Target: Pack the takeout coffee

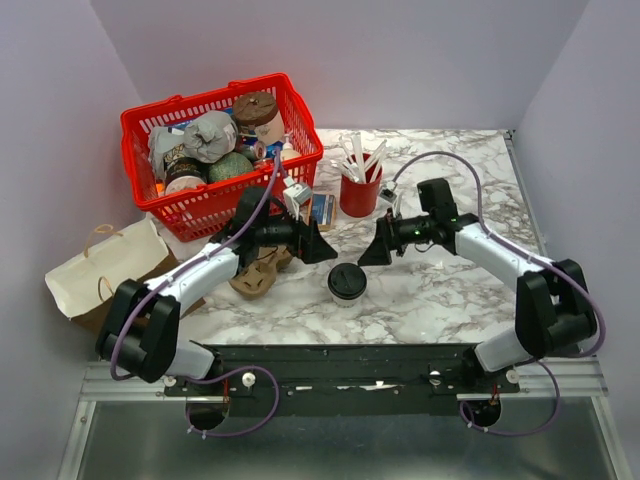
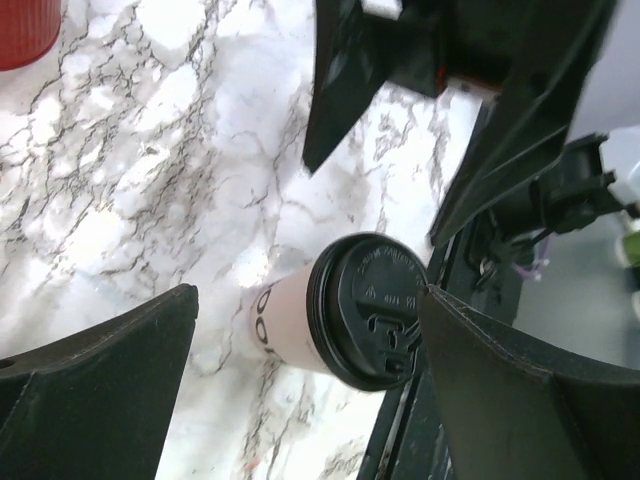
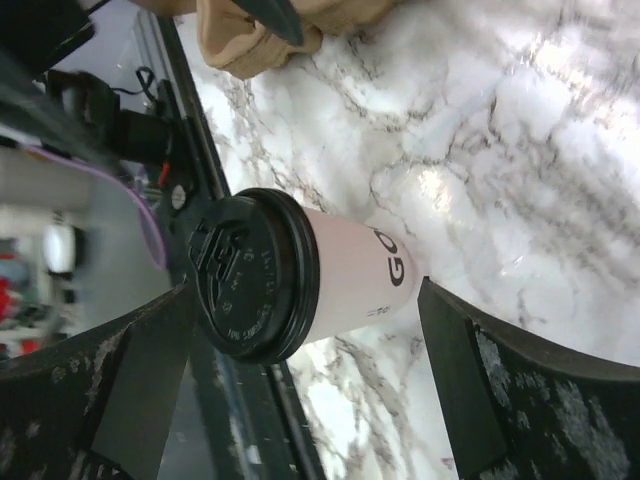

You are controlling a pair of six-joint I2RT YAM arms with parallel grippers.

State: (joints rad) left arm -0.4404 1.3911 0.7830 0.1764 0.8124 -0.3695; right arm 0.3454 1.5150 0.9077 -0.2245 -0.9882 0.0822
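The takeout coffee (image 1: pixel 347 283), a cream-white paper cup with a black lid, stands upright on the marble table near the front middle. My left gripper (image 1: pixel 318 245) is open and empty, just behind and left of the cup. My right gripper (image 1: pixel 378 248) is open and empty, just behind and right of it. In the left wrist view the cup (image 2: pixel 300 325) lies between and beyond the spread fingers (image 2: pixel 110 390) without touching them. In the right wrist view the cup (image 3: pixel 345 280) also sits between the open fingers (image 3: pixel 490 390), apart from them.
A red basket (image 1: pixel 303 140) full of groceries stands at the back left. A red cup with white cutlery (image 1: pixel 360 192) is behind the grippers. A brown cup carrier (image 1: pixel 256 274) lies under the left arm. A paper bag (image 1: pixel 100 268) lies at the left edge.
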